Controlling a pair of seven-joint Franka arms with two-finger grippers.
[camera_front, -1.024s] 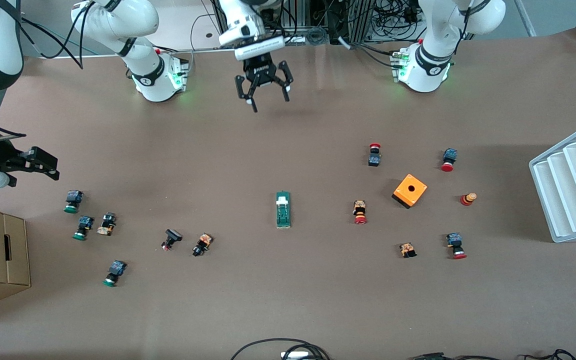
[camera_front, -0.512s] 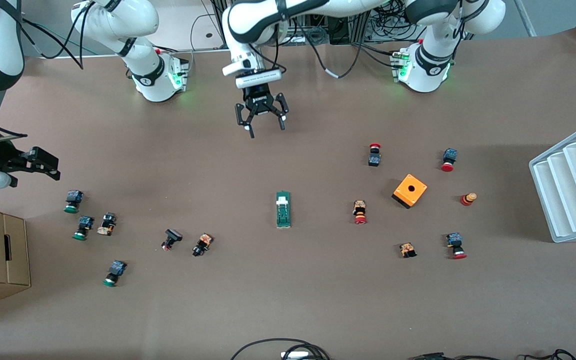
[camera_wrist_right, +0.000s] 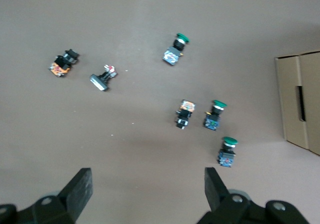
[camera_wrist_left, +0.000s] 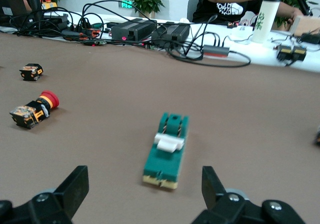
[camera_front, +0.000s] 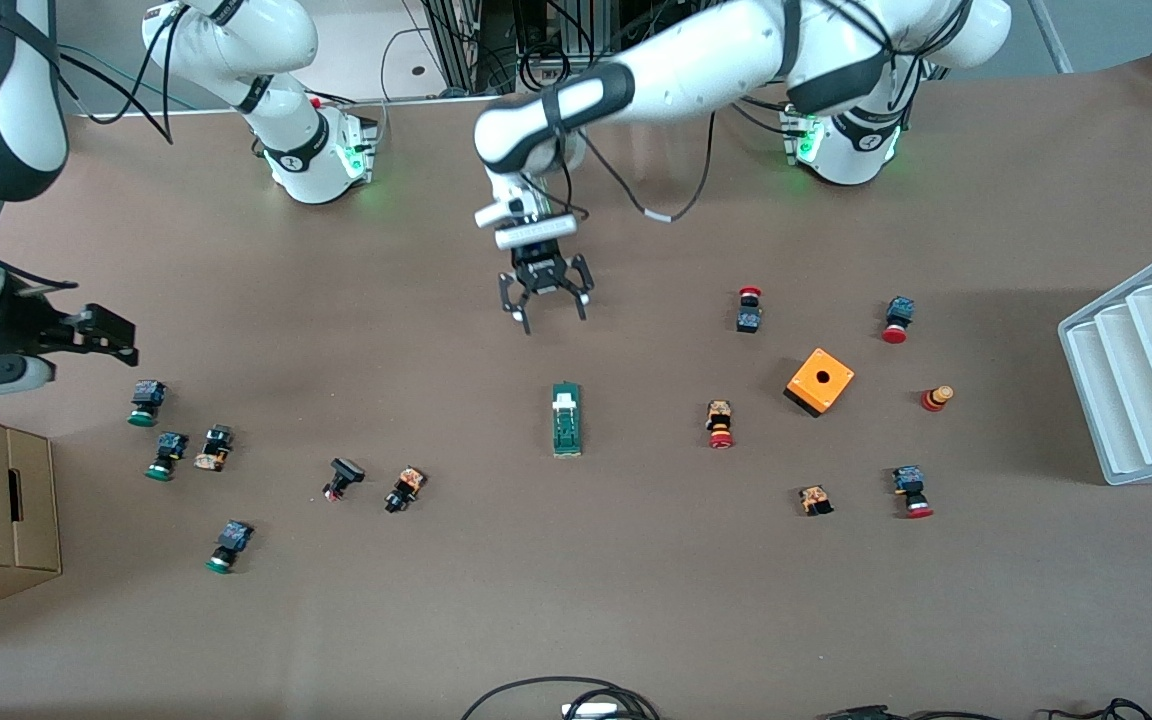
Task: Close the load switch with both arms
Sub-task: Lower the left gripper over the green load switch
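Load switch (camera_front: 565, 419) lies flat mid-table, white handle up. Left gripper (camera_front: 544, 296) hovers at its 12 o'clock, jaws spread, probably lining up. Right gripper (camera_front: 101, 330), open, is starting to move near the green buttons (camera_front: 162, 445) at 9 o'clock

No lettering is legible: the white print on the black T-shirt (camera_wrist_left: 227, 4) of a person seated past the tabletop's edge in the left wrist view is too blurred to read. No marking on the push-buttons, the arms or the cardboard box can be read.
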